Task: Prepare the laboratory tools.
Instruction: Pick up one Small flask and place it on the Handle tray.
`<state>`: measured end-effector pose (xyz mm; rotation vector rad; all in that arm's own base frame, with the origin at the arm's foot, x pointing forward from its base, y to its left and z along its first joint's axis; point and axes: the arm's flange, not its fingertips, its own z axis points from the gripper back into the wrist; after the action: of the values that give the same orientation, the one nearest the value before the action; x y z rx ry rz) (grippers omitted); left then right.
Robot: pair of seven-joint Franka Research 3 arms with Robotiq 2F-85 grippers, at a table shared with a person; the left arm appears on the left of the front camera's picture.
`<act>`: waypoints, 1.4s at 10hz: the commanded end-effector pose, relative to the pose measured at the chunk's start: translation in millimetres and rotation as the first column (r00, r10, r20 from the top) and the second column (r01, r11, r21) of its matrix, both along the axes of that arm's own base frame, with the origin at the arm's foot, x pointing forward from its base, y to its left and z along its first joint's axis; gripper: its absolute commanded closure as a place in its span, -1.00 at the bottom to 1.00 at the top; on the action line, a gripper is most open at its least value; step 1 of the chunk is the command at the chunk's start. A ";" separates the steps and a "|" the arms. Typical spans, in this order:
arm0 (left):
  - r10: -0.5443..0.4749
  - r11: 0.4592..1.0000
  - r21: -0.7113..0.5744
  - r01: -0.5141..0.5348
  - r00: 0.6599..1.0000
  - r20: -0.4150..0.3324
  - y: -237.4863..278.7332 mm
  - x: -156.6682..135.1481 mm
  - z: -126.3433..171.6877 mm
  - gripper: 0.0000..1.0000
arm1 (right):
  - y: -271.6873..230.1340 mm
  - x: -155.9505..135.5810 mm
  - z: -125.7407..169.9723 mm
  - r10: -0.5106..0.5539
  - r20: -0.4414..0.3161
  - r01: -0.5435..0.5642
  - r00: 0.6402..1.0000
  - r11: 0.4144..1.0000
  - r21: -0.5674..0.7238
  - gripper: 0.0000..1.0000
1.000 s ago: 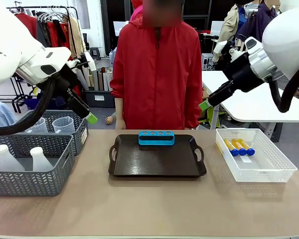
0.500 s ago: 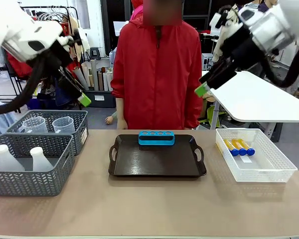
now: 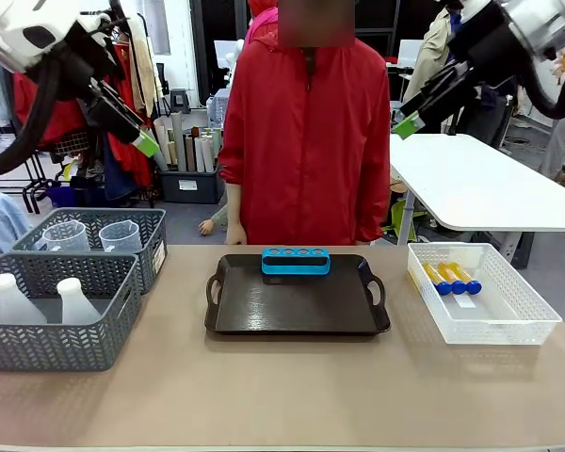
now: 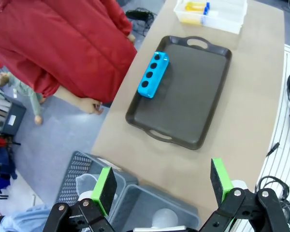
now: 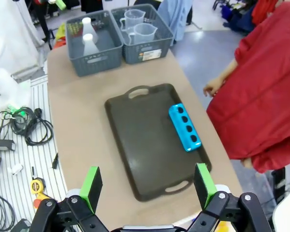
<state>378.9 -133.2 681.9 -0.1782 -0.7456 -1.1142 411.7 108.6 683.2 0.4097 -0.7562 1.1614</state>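
Orange-filled tubes with blue caps (image 3: 452, 278) lie in a white basket (image 3: 508, 325) at the table's right. Two white conical flasks (image 3: 11, 299) stand in the front grey basket (image 3: 56, 344), and clear beakers (image 3: 121, 235) in the grey basket behind it. My left gripper (image 3: 147, 144) hangs high over the left baskets, open and holding nothing (image 4: 163, 181). My right gripper (image 3: 407, 124) is high at the upper right, also open and holding nothing (image 5: 147, 182). The right wrist view looks down on the flasks (image 5: 89, 41) and beakers (image 5: 140, 26).
A dark tray (image 3: 297, 315) lies mid-table with a blue four-hole tube rack (image 3: 296, 261) at its far edge. A person in a red jacket (image 3: 301, 141) stands close behind the tray. A white table (image 3: 480, 188) stands at the back right.
Both arms have lifted higher above the table. The left gripper rose at the left, and the right gripper rose and shifted slightly right.
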 end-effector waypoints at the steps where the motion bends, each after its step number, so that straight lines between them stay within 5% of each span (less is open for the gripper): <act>1: -0.022 1.000 -0.013 0.022 1.000 0.023 9.3 4.1 -0.4 -1.00 | -18.9 12.7 2.4 0.023 0.021 -0.024 1.000 0.999 0.048 -1.00; 11: -0.065 0.992 -0.110 0.069 0.997 0.033 40.5 32.4 -0.2 -1.00 | -68.9 38.3 -6.9 -0.008 0.015 0.006 1.000 0.995 0.103 -1.00; 12: -0.060 0.994 -0.091 0.061 0.998 0.016 38.4 31.9 -1.7 -1.00 | -69.8 37.6 -9.3 -0.014 0.067 0.007 0.998 0.995 0.100 -1.00; 13: -0.030 0.995 -0.092 0.033 0.999 0.032 38.2 27.3 -2.2 -1.00 | -72.8 32.4 -10.5 -0.025 -0.010 0.026 1.000 0.996 0.081 -1.00; 14: -0.030 0.995 -0.092 0.033 0.999 0.032 38.2 27.3 -2.2 -1.00 | -72.8 32.4 -10.5 -0.025 -0.010 0.026 1.000 0.996 0.081 -1.00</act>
<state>408.7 -97.5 677.9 -0.2500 -0.8104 -1.1183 444.5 36.6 673.7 0.4626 -0.8057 1.1105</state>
